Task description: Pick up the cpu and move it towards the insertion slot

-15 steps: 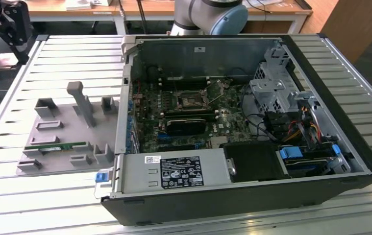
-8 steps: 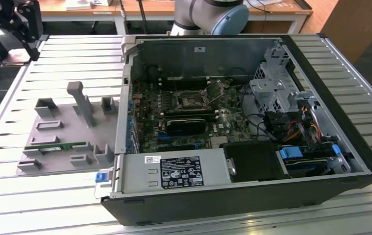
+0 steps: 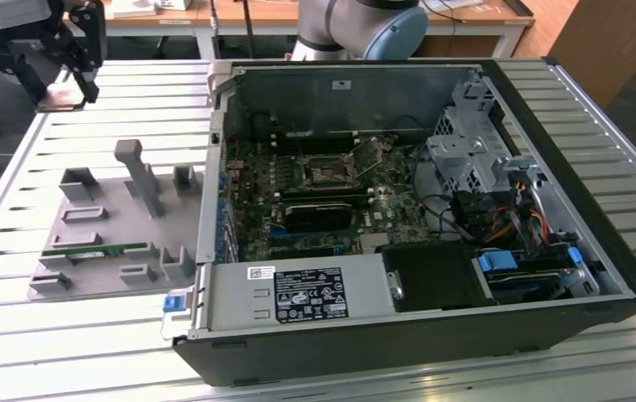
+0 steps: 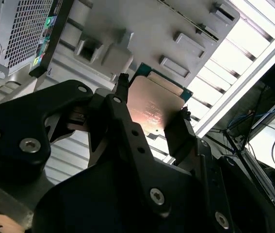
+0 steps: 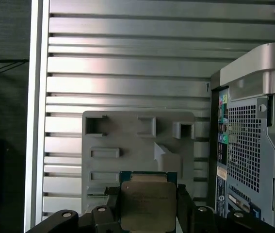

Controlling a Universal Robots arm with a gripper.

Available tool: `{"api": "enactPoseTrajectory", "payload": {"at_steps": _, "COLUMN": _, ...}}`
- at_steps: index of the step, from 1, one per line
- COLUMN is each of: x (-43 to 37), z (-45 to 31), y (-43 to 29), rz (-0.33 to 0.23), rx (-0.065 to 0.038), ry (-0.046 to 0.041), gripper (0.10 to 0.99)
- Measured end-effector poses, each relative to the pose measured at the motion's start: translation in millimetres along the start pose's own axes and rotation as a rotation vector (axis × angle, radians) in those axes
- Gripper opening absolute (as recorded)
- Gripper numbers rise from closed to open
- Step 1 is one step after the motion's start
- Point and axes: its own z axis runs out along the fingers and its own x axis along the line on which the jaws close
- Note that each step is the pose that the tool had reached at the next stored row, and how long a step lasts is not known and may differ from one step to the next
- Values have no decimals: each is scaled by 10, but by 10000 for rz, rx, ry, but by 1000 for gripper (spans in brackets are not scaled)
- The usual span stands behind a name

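Carrying, I judge: my gripper (image 3: 66,90) is clamped on the cpu (image 5: 146,204); the insertion slot (image 3: 326,172) lies well apart toward four o'clock in the exterior view, calling for a long level traverse.

1. The exterior view looks steeply down from high up and some way off on the open computer case (image 3: 407,209), the grey tray (image 3: 116,226) and the slatted surface (image 3: 631,117).
2. Both wrist views look closely past the gripper (image 5: 148,212). They share the cpu (image 5: 146,204) it clamps, the tray and the case's back.
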Motion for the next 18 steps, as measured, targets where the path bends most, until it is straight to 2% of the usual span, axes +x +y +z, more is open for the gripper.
{"api": "enactPoseTrajectory", "payload": {"at_steps": 8, "x": -295, "z": 0, "y": -1, "rz": 0, "rx": -1, "ry": 5, "gripper": 545}}
{"api": "enactPoseTrajectory", "payload": {"at_steps": 18, "x": -616, "z": -1, "y": -4, "rz": 2, "rx": 0, "ry": 22, "gripper": 545}}
